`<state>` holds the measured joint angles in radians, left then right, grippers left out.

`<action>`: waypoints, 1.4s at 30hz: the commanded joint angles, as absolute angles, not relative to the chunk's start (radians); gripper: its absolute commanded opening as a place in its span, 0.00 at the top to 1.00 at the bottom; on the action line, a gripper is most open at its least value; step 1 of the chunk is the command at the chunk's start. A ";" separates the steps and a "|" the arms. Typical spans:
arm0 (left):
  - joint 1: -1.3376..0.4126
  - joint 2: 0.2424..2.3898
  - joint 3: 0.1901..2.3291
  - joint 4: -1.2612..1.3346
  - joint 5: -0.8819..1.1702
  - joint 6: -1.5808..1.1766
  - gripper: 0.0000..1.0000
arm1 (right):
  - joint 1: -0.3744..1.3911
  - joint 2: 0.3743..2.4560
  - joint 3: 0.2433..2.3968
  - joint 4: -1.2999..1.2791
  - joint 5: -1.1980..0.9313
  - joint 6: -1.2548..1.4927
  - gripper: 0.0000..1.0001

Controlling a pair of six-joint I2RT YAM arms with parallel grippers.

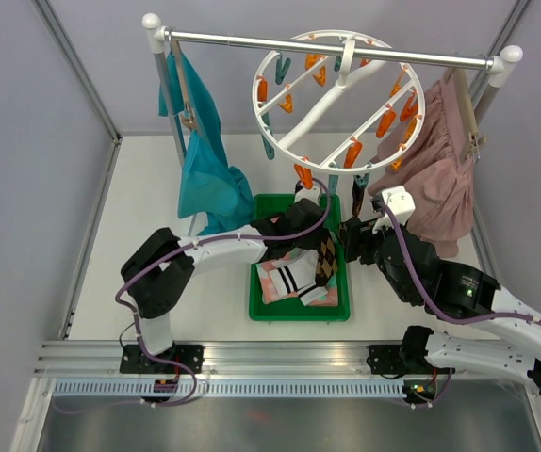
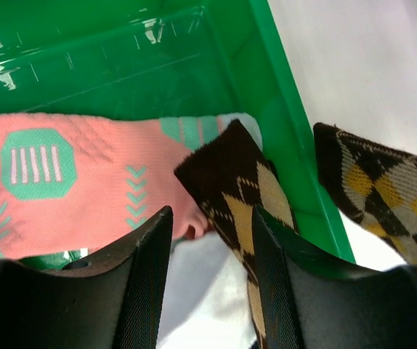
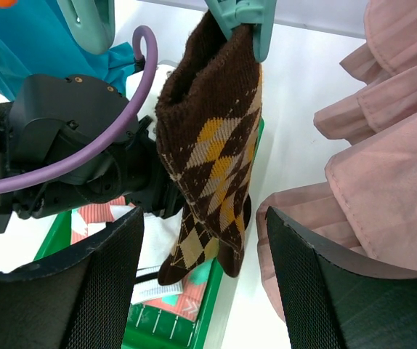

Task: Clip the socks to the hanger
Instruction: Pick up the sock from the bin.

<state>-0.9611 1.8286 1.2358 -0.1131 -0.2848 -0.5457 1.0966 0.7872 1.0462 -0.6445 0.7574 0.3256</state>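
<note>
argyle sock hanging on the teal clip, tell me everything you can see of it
The argyle sock is a soft knit, dark brown with yellow and cream diamonds. One end is pinched in a teal clip of the hanger; the rest hangs limp and creased, its lower end by the rim of the green bin. It hangs between the right gripper's open fingers, apart from both.

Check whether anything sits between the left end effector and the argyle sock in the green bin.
Nothing visible does. The left end effector, jaws open, is right over the argyle sock, which lies on top of the pink sock in the green bin.
</note>
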 commanded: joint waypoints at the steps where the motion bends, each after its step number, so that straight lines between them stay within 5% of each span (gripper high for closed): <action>1: -0.942 1.864 1.278 -0.085 -0.295 -0.600 0.46 | 1.100 0.782 1.080 -0.641 0.779 0.319 0.25; 10: -0.919 1.872 1.229 0.061 -0.198 -0.618 0.55 | 1.098 0.770 1.074 -0.638 0.790 0.328 0.28; 13: -0.917 1.847 1.178 0.150 -0.143 -0.607 0.79 | 1.098 0.765 1.069 -0.637 0.796 0.333 0.31; 17: -0.917 1.780 1.077 0.285 -0.097 -0.594 0.96 | 1.100 0.753 1.065 -0.634 0.805 0.336 0.33; 29: -0.917 1.430 0.663 0.696 0.032 -0.374 0.98 | 1.100 0.727 1.046 -0.607 0.831 0.336 0.35; 42: -0.919 1.054 0.515 0.672 0.178 -0.229 0.98 | 1.098 0.718 1.065 -0.577 0.809 0.330 0.35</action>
<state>-0.9176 1.1107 0.5282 0.6380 0.1230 -0.3012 1.0966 0.7273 1.0458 -0.6186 0.8093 0.3267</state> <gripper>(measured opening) 0.033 0.649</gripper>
